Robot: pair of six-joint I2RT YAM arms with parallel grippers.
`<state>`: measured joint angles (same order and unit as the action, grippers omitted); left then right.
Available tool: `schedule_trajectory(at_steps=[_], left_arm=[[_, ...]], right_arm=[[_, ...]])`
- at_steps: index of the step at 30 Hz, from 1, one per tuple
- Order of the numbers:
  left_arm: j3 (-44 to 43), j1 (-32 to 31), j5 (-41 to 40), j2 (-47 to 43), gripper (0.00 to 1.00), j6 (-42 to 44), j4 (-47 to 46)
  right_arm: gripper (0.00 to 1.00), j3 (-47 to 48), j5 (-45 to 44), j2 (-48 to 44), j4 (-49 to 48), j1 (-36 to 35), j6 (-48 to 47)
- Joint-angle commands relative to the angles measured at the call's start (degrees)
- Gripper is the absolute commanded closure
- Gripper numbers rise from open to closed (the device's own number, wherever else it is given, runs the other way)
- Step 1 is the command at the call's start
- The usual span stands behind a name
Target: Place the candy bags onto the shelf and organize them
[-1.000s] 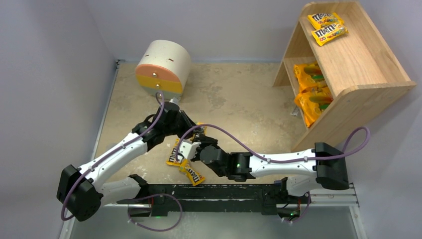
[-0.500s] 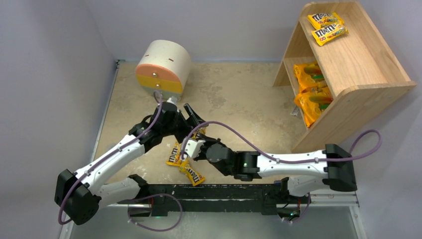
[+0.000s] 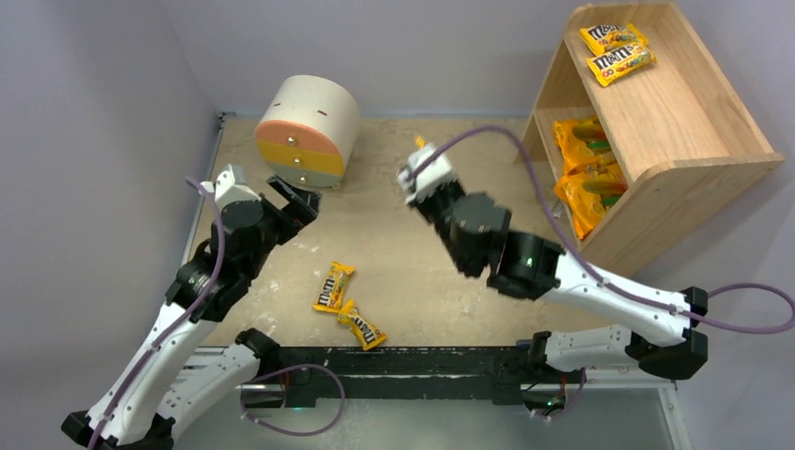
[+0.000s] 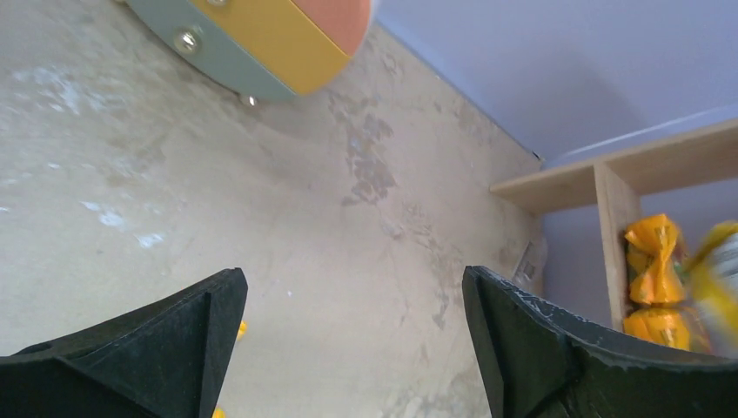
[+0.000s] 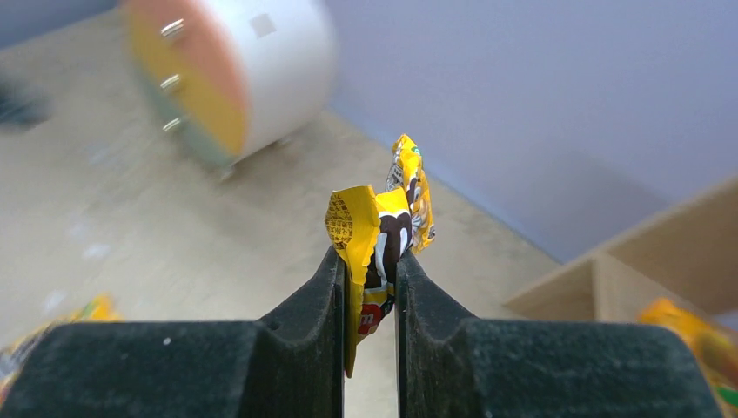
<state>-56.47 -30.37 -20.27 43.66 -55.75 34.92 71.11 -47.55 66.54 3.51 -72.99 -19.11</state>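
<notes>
One yellow M&M's packet (image 5: 383,235) was gripped upright by its lower edge between the clenched fingers of the right gripper (image 5: 370,266), above the table and short of the shelf (image 3: 675,112), off its open front. The edge-on hold was judged to suit carrying the packet over for laying on the shelf's upper tier. On that upper tier two like packets (image 3: 614,37) were laid side by side at the far end, and in the lower tier two orange bags (image 3: 583,136) were stood one in front of the other, so the sorting by kind was judged to be well along. Two more packets (image 3: 334,286), not yet shelved, were seen lying touching at their corners, well apart from the shelf. Farther again from the shelf the left gripper (image 4: 352,279) was held with its jaws spread and nothing between them, probably to leave the other arm's path free. Beyond it, toward the back wall, the round cabinet (image 3: 309,127) was set. The table (image 3: 450,187) was seen to be a mottled beige, stone-like surface, enclosed by plain lavender walls (image 3: 422,47)
</notes>
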Motion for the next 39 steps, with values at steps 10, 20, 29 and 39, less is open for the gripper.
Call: schedule_trajectory(at_steps=[10,20,29,39], left_arm=[[3.3,0.1,-6.5,-0.5,0.00,10.1,-0.6],[2.0,0.1,-4.4,3.3,0.00,13.1,-1.1],[3.1,0.1,-3.7,2.6,0.00,14.1,-2.4],[4.2,0.1,-1.4,3.1,0.00,15.1,-4.0]], right_arm=[[0.96,38.4,-18.1,11.6,-2.4,26.6,-27.3],[0.91,43.5,-12.7,13.7,1.3,45.4,-38.0],[0.91,43.4,6.1,17.0,20.7,65.9,-24.1],[0.90,34.1,19.9,13.2,22.4,70.9,-21.3]])
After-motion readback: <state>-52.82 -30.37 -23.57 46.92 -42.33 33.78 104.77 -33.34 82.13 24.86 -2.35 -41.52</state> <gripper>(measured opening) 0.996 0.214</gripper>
